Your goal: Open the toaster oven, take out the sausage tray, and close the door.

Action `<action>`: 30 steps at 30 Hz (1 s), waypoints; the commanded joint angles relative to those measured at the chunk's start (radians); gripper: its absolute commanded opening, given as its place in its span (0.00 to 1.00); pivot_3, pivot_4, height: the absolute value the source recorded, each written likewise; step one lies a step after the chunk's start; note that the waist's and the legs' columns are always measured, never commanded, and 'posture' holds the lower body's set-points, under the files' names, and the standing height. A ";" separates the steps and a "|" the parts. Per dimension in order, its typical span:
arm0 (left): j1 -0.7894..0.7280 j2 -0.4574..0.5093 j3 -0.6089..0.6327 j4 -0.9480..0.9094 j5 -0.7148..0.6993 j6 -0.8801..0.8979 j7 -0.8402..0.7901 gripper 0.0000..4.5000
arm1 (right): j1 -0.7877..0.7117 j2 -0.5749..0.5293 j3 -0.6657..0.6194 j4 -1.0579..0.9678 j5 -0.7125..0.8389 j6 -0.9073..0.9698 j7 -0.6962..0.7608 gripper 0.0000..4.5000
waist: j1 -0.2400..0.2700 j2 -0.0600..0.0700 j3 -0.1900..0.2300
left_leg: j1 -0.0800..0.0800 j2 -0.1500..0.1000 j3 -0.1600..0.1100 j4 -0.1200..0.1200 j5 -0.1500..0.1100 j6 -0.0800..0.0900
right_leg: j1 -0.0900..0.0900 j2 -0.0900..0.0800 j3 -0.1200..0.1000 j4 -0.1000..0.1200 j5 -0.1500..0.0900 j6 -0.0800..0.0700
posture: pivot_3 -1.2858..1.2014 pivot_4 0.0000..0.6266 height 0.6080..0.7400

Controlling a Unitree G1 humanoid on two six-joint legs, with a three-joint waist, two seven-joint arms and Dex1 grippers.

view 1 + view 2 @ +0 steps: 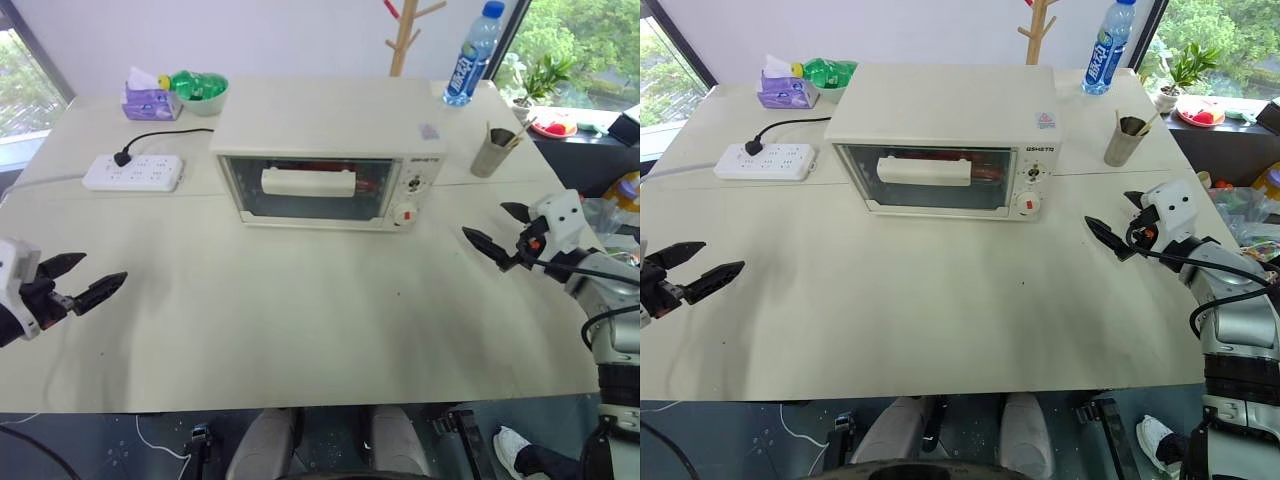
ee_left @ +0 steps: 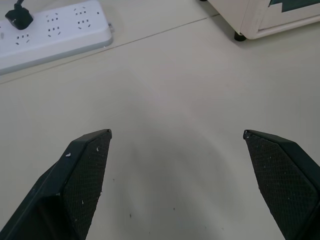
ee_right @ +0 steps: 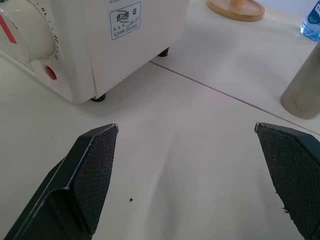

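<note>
Both grippers, left and right, are hanging open and empty; the right is sitting nearer the toaster oven, whose door handle is running crosswise.

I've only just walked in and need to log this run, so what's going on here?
A two-armed robot is facing a toaster oven on a table. The oven's door is closed, with red sausages on a tray faintly visible behind the glass. Both claws are open and empty: the left claw hovers over the table to the oven's left, the right claw to its right near the knobs. Nothing has been touched yet.
</note>
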 commanded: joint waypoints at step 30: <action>-0.281 0.119 -0.061 -0.128 -0.309 0.245 -0.137 0.98 | -0.087 -0.102 -0.021 -0.374 0.322 0.428 0.110 1.00 | 0.000 0.000 0.000 | 0.000 0.002 0.000 0.001 0.001 -0.001 | 0.000 0.002 0.001 0.002 0.002 0.000 | 0.52 0.24 0.99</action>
